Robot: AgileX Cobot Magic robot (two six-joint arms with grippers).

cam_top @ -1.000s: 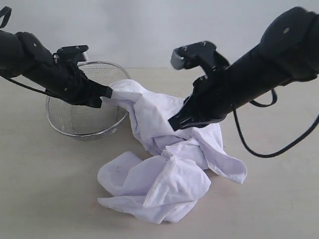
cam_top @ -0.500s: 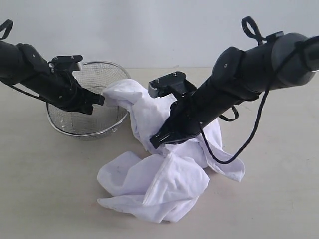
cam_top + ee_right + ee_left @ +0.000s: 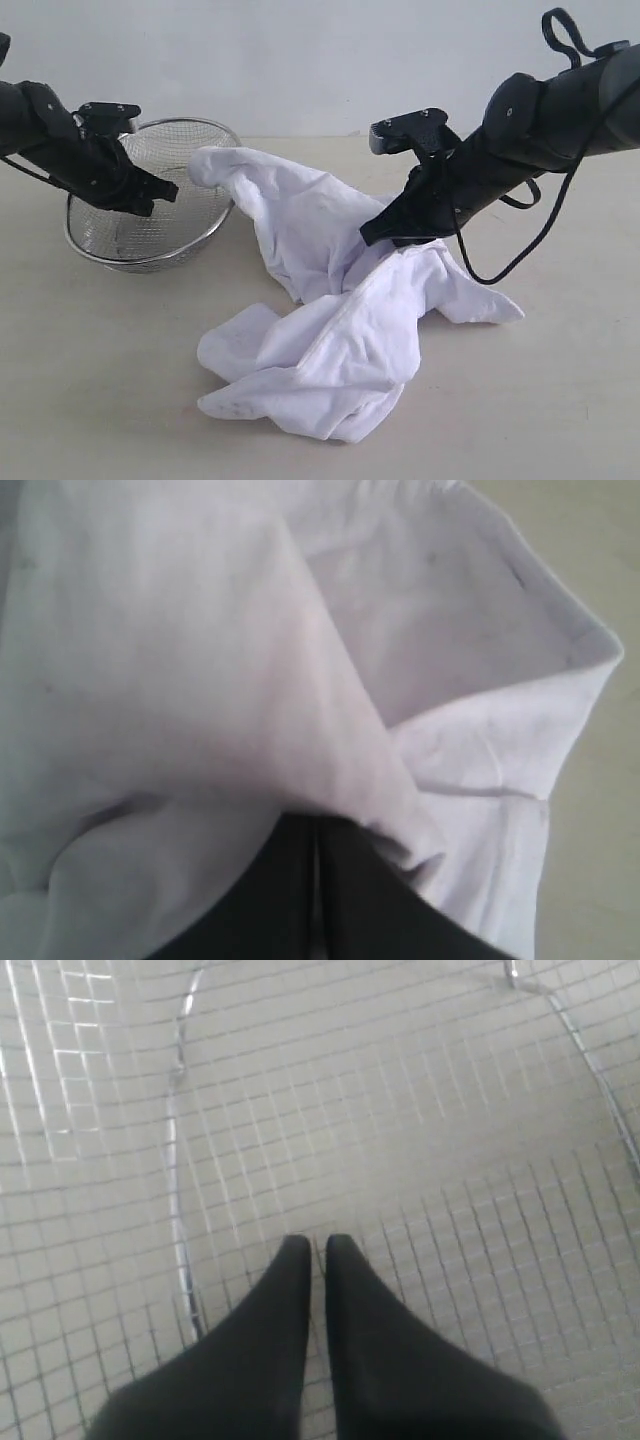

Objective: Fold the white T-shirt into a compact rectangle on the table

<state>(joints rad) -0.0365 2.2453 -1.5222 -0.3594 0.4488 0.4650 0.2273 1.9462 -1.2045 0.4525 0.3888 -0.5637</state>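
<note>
The basket [image 3: 196, 214] has been shifted left and the shirt [image 3: 330, 340] released by the left gripper [image 3: 167, 190], which is being held clenched and empty over the mesh. The crumpled shirt, lying mid-table [image 3: 90, 390] beside the basket, is being grasped by the right gripper [image 3: 376, 232].

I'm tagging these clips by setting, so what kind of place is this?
Probably a robotics lab bench: a plain beige table against a blank wall, a black left arm and right arm reaching to one white T-shirt and a wire-mesh basket.
</note>
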